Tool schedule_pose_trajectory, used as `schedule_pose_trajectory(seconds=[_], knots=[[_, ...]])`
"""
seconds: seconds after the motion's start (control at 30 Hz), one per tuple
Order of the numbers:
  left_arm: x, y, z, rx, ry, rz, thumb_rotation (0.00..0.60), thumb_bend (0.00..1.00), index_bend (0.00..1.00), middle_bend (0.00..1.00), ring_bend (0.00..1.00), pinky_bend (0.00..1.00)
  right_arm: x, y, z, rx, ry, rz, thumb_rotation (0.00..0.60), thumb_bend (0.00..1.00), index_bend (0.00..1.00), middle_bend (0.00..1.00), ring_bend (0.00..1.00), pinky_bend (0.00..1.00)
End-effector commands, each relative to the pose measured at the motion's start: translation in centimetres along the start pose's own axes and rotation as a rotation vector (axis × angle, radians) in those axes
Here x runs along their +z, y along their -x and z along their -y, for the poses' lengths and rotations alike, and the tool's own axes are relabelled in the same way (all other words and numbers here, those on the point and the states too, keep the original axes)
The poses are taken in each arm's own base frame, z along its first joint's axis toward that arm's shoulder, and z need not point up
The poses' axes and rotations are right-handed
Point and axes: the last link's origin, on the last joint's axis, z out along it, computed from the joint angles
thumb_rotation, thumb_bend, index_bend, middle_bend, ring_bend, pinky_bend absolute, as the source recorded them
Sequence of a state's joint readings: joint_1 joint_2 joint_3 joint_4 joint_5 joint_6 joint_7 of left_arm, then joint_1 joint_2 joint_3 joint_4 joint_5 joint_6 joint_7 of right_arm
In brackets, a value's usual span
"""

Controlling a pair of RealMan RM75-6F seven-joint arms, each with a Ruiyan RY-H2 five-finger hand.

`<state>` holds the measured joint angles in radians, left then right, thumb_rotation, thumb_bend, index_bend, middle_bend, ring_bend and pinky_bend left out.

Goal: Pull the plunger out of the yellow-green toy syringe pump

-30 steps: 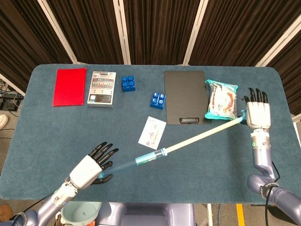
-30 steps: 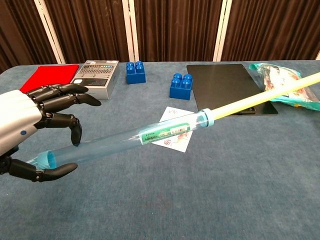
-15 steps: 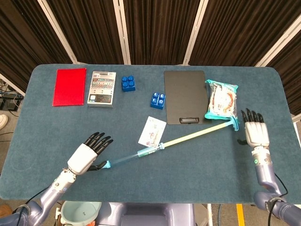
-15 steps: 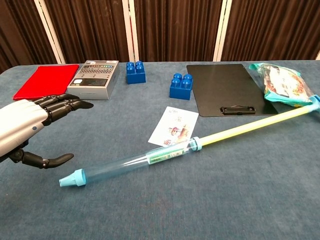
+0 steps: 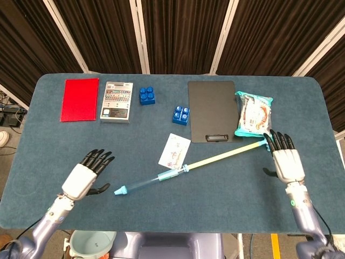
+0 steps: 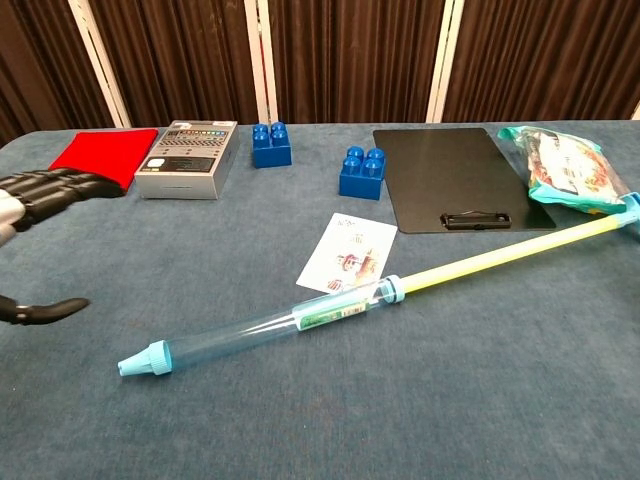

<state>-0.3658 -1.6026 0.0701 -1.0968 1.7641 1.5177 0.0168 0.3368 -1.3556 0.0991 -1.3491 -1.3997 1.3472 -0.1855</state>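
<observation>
The toy syringe pump lies flat on the blue table. Its clear barrel [image 5: 151,181] [image 6: 262,325] ends in a light-blue nozzle [image 6: 143,358] at the lower left. The yellow-green plunger rod [image 5: 223,155] [image 6: 505,253] sticks far out toward the right, still seated in the barrel's collar. My left hand [image 5: 84,176] [image 6: 35,190] is open, off to the left of the nozzle, touching nothing. My right hand [image 5: 284,159] is open beside the rod's far end and holds nothing.
A card [image 5: 174,151] lies just behind the barrel. A black clipboard [image 5: 212,110], two blue blocks [image 5: 181,115] [image 5: 146,95], a grey box [image 5: 117,102] and a red folder [image 5: 80,99] sit further back. A snack bag [image 5: 254,114] lies near the rod's end.
Both hands let go of the syringe, which dropped from mid-air onto the table. The left hand drew back to the left; the right hand came down toward the near edge.
</observation>
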Motion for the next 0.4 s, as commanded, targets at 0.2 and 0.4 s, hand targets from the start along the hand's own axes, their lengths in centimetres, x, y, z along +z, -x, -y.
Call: schedule_pose_trajectory(seconds=[0.2,0.4], knots=[[-7.3,-4.8,2.9,0.020,-0.418,0.134,0.600,0.19,0.07,0.05,0.07,0.13,-9.2,-3.7,-2.3,-0.006,0.081,0.005,0.600,0.01,0.00,0.00,0.00,0.08],[-8.5,-7.2,4.2,0.002,-0.487,0.063,0.600,0.15,0.06,0.04,0.06,0.13,-11.3,-4.0,-3.5,-0.011,0.116,-0.016,0.600,0.00,0.00,0.00,0.00,0.07]])
